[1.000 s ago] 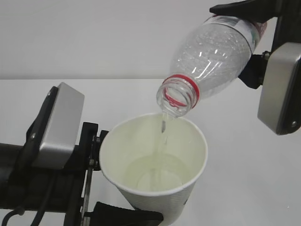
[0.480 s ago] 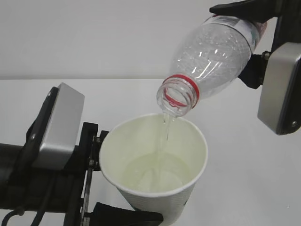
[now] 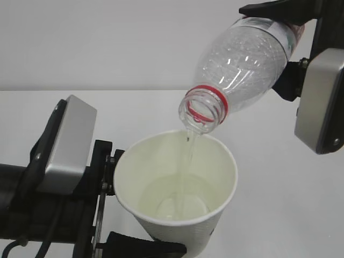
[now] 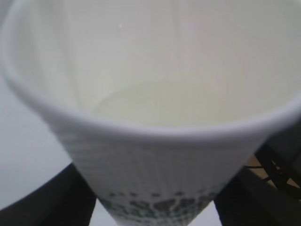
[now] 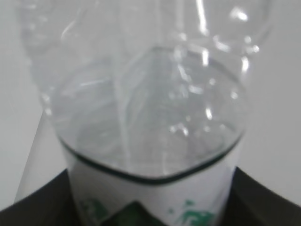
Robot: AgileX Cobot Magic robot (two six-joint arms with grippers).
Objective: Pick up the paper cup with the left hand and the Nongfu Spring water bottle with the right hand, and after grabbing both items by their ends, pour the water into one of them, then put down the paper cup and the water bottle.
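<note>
While the Nongfu Spring water bottle [image 3: 244, 70] is tipping mouth-down in the upper right of the frame, a thin thread of the water [image 3: 186, 161] is dropping into the paper cup [image 3: 177, 196] at lower centre. The right hand [image 3: 301, 59] is clamping the bottle near its label end, and the left hand [image 3: 102, 215] is gripping the cup low on its side (its fingers are mostly hidden). The risk I'm seeing: the stream is landing near the middle of the cup, but a big drift could be spilling it onto the table [image 3: 279, 215]. The tapered cup could also be slipping as it gets heavier.
</note>
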